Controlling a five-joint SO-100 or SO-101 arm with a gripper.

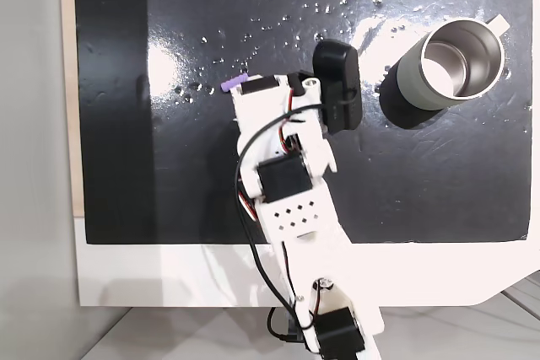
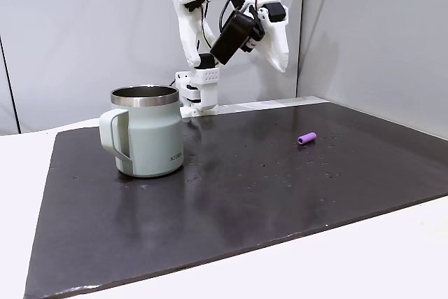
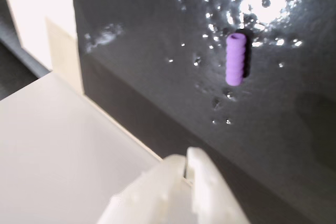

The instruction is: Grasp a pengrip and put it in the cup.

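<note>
Closest to the wrist camera, the white gripper (image 3: 187, 157) has its fingers pressed together with nothing between them, raised above the black mat (image 3: 157, 51). The pengrip (image 3: 235, 59) lies on the mat ahead of the fingertips, untouched. The cup (image 2: 145, 131) stands upright well off to the gripper's side, far from the pengrip.

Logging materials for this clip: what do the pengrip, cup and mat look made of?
Pengrip: ribbed, matte purple, likely soft rubber or silicone. Cup: matte grey-green coated outside, shiny steel rim and inside. Mat: dark, glossy sheet with glare; material unclear.
</note>
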